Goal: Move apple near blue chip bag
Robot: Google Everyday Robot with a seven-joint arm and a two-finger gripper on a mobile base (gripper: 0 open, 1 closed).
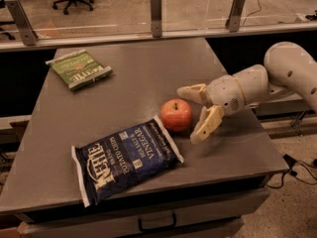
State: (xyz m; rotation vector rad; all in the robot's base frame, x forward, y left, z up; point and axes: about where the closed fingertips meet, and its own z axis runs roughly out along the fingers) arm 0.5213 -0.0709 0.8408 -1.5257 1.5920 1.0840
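— Where is the apple (176,115) found relative to the jaws?

— It is seen standing on the bench (148,78), right at the mouth of the gripper (190,114), which is held low over the bench's right half. The jaws are spread wide and nothing is clasped. One is stretched out behind the apple's right side, and the other is angled down toward the bench in front of it. Whether either tip is touching the fruit cannot be told.

— And the blue chip bag (128,157)?

— It is laid flat, label up, to the front left of the apple. Its upper right corner is set just beside the fruit, though contact cannot be judged.

— What is noted about edges and room?

— The bag's lower left corner is placed close to the bench's front edge, and the gripper is found near the right edge. Bare surface is offered across the middle and left, between the blue bag and a green chip bag (81,69) lying well apart at the far left corner.

— What is cut off or hard to read?

— The arm (290,71) is cut by the right border. The small print on both bags cannot be made out.
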